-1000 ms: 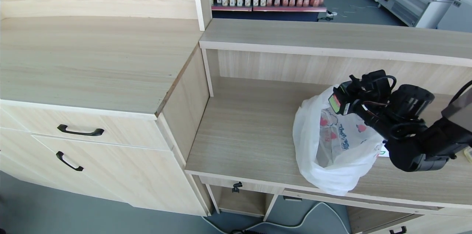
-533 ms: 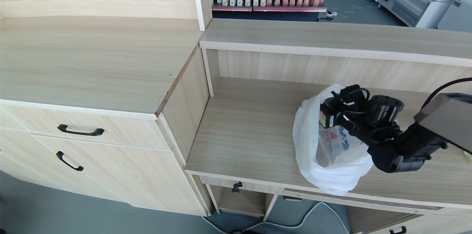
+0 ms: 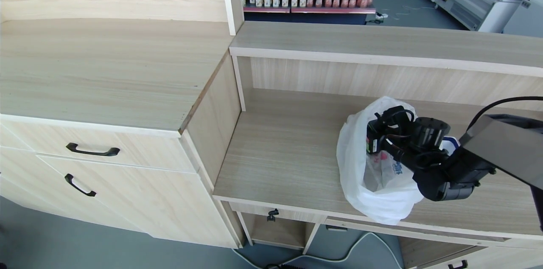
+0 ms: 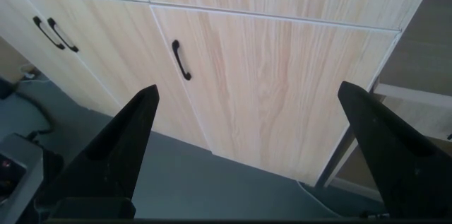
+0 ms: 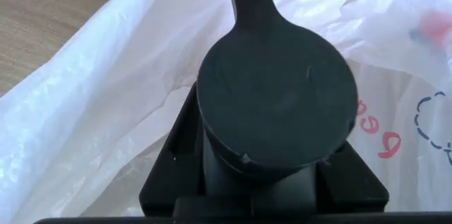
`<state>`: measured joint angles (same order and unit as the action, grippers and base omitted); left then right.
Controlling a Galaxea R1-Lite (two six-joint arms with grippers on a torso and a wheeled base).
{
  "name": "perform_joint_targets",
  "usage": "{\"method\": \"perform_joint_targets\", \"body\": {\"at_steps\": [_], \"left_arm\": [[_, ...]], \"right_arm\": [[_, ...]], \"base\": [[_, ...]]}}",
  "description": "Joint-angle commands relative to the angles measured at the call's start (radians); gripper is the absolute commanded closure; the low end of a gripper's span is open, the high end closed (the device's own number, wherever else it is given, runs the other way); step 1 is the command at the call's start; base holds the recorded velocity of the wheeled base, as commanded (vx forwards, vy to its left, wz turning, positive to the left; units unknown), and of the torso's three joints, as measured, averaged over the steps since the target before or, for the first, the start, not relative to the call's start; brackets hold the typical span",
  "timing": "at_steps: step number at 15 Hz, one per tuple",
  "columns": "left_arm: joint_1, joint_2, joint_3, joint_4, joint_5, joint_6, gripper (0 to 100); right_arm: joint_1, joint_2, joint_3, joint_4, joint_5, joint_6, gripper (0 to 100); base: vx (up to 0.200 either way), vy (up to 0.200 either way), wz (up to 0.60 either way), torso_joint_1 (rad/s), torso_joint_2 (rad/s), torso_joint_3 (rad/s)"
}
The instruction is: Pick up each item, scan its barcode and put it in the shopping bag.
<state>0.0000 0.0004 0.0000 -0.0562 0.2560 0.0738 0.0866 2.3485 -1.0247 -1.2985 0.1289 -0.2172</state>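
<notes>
The dark item [image 3: 371, 141], with a red-and-green label on its side, sits in the mouth of the white shopping bag [image 3: 355, 167], just below the bag's rear rim. The right gripper [image 3: 381, 132] is clamped on it; the item fills the space between the jaws. The bag stands open on the lower counter [image 3: 288, 154], near its front edge.

Change over the last second: the right arm has descended and advanced, carrying the item from above the bag's rim down into the opening. The bag has not shifted. In my judgement the scanning step for this item is complete and the deposit is nearly done. Only the release remains, and it should be made with the item low in the bag, because the thin plastic walls may sag or catch.

The left gripper [image 4: 248, 91] hangs well apart from the bag, jaws spread wide and empty, facing a cabinet door [image 4: 282, 104].

Count: one item, one shopping bag, two grippers. Two black drawer handles [image 3: 92, 150] show on the cabinet at the left.
</notes>
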Motion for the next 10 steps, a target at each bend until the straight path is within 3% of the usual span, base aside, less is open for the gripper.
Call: {"method": "perform_joint_targets", "body": {"at_steps": [1,8,9,10], "left_arm": [[0.000,0.000,0.000,-0.001,0.000,0.000,0],[0.000,0.000,0.000,-0.001,0.000,0.000,0],[0.000,0.000,0.000,-0.001,0.000,0.000,0],[0.000,0.000,0.000,-0.001,0.000,0.000,0]], "right_arm": [[0.001,0.015,0.000,0.001,0.001,-0.001,100],[-0.007,0.028,-0.002,0.038,0.005,0.062,100],[-0.007,0.023,0.000,0.045,0.005,0.081,0],[-0.010,0.021,-0.003,0.048,0.005,0.087,0]], "base": [[0.000,0.000,0.00,0.000,0.00,0.000],[0.000,0.000,0.00,0.000,0.00,0.000],[0.000,0.000,0.00,0.000,0.00,0.000],[0.000,0.000,0.00,0.000,0.00,0.000]]}}
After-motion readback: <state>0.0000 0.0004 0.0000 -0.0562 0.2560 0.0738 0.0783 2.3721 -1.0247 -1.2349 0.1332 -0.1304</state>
